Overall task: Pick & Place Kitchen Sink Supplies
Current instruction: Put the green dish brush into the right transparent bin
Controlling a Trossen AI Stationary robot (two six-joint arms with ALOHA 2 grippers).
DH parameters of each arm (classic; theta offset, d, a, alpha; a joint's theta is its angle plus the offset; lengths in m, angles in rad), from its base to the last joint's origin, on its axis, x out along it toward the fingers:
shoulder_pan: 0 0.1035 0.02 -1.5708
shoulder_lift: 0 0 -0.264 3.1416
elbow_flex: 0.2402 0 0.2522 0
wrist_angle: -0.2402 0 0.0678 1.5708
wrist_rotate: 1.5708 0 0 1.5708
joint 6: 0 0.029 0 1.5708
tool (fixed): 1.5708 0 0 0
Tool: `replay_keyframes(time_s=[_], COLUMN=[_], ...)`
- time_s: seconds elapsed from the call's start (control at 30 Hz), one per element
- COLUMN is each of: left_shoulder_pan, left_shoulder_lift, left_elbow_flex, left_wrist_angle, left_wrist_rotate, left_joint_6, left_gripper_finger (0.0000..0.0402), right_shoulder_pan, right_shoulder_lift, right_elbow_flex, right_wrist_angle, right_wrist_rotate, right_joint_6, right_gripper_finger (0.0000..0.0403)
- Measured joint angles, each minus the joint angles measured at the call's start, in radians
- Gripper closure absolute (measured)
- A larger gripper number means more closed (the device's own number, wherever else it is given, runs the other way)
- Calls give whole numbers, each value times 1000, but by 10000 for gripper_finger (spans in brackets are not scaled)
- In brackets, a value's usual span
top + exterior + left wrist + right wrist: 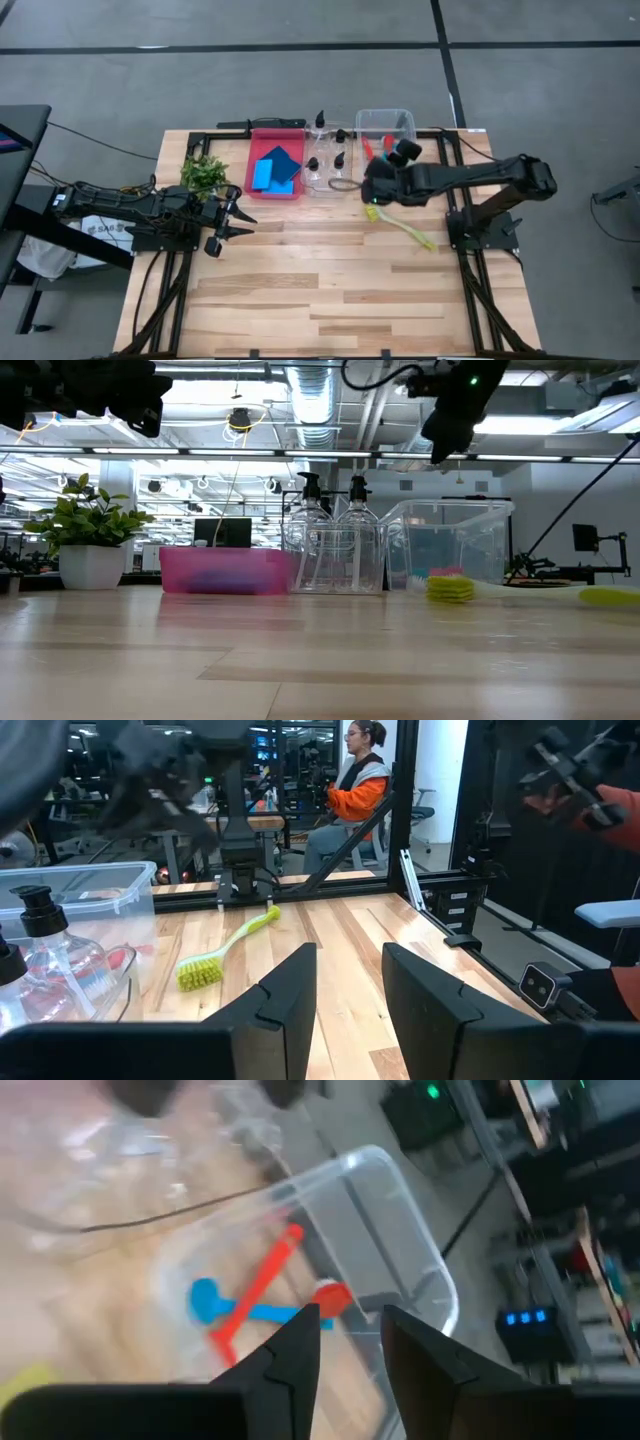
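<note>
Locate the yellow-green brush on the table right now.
In the high view the yellow-green brush lies flat on the table's right half, just in front of the clear bin and below the right end effector.

Along the table's (300,300) far edge stand, left to right, the plant (204,172), a bin (262,190) holding two sponges (277,166), the bottles (330,150), and a second bin (386,122) holding two brushes (262,1285). A third brush (402,227) lies on the table before that second bin.
</note>
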Motion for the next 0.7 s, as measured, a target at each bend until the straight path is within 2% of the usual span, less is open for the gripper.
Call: replay_keyframes(time_s=[0.1, 0.27, 0.53, 0.7], left_shoulder_pan=[0, 0, 0, 0], left_shoulder_lift=[0, 0, 0, 0], left_elbow_flex=[0, 0, 0, 0], left_wrist_angle=[0, 0, 0, 0], left_wrist_rotate=[0, 0, 0, 0], left_joint_6=[0, 0, 0, -1], left_gripper_finger=[284, 284, 284, 284], right_shoulder_pan=[74, 186, 305, 365], right_shoulder_lift=[0, 0, -2, -76], right_elbow_flex=[0, 0, -8, -155], right_wrist_angle=[-26, -67, -178, -101], right_wrist_rotate=[-24, -132, -243, -292], right_joint_6=[8, 33, 194, 288], right_gripper_finger=[301, 301, 301, 301])
